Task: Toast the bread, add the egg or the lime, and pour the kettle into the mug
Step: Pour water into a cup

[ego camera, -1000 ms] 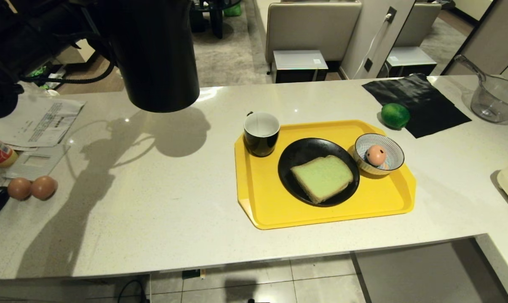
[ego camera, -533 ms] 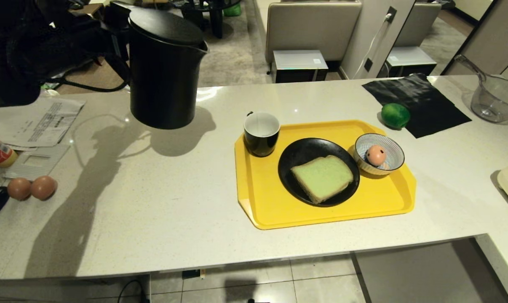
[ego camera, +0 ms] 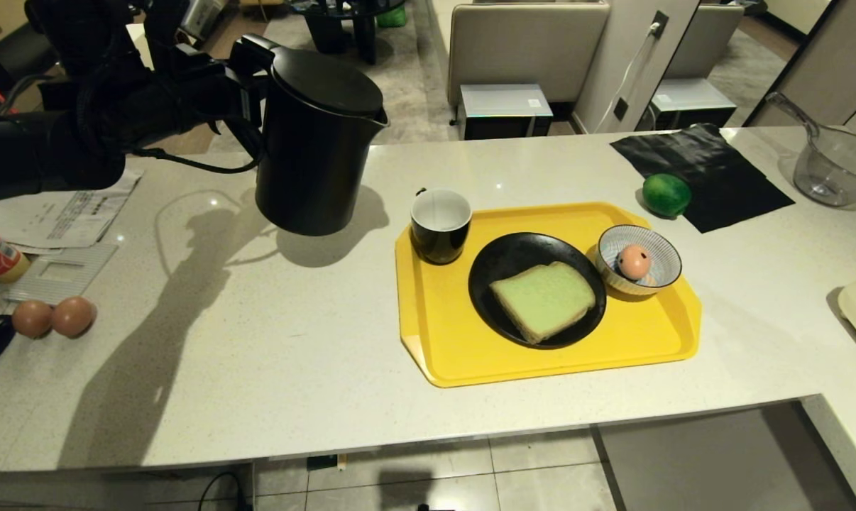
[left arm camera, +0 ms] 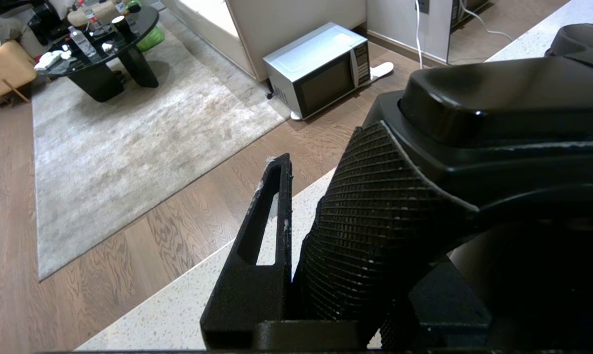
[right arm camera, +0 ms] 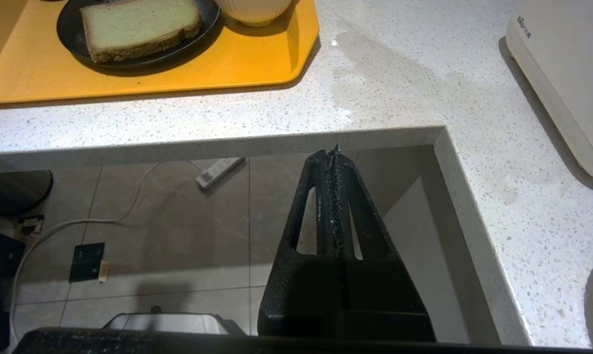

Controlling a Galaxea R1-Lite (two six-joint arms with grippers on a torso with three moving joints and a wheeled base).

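Pale speckled stone counter (ego camera: 272,341), living room beyond with sofa and a microwave on the floor.

Far left: left gripper (ego camera: 247,89) clamped on the handle of the kettle (ego camera: 318,142); the left wrist view shows 1 finger pressed against the ribbed handle (left arm camera: 375,231). Kettle hangs upright above the counter, lid on, spout toward the right. Near left edge: 2 brown eggs (ego camera: 52,317), not in play.

Centre: yellow tray (ego camera: 442,341). Mug (ego camera: 440,225) sits on the tray's far-left corner, upright. Black plate (ego camera: 499,270) holds the bread (ego camera: 543,300), lying flat. Striped bowl (ego camera: 651,248) on the tray's right side holds the egg (ego camera: 634,261). Lime (ego camera: 666,194) rests on the counter beyond the tray, at the edge of a black cloth (ego camera: 712,170).

Right gripper (right arm camera: 335,162) has its fingers pressed together, parked below the counter's near edge, holding nothing.

Key relation: mug lies to the right of the kettle and slightly nearer, a clear gap between them. Left arm is the nearer one. Judgement: pour step in hand; kettle must travel right, then tip spout-first over the mug.
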